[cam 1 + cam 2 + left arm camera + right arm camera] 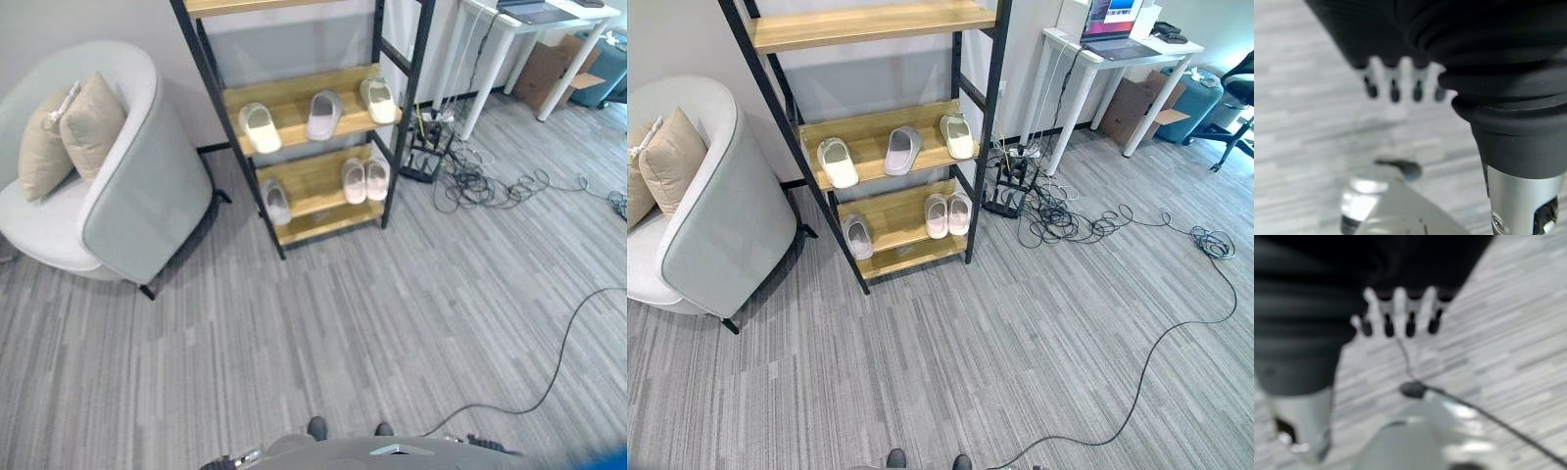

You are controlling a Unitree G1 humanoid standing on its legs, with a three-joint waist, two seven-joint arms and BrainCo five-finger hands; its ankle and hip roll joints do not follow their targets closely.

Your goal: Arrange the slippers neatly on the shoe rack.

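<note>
— Against the far wall, what stands on the shoe rack (976,127)?
— Six slippers on two wooden shelves in a black frame. On the upper of those shelves lie three, spaced apart: a cream slipper (838,162) at the left, a grey slipper (903,149) in the middle, tilted, and a pale green slipper (957,135) at the right. On the lower shelf a second grey slipper (858,235) lies alone at the left, and a pink pair (948,213) sits side by side, touching, at the right. A higher shelf (867,23) above them bears nothing that I can see.
— And the hands?
— Both hang over the grey plank floor (392,294), well apart from the rack. The left hand (1400,81) shows in its wrist view with fingers straight and relaxed in a row, holding nothing. The right hand (1400,311) looks the same in its own wrist view: fingers straight, spread a little, nothing in them.
— What else is around?
— A grey armchair (127,196) stands left of the rack, with two beige cushions (69,132) leaning on its seat. Right of the rack a tangle of cables (1068,220) lies on the floor by a white desk (1117,69) with a laptop (1117,29) on it; cardboard boxes (1141,103) sit under the desk.
</note>
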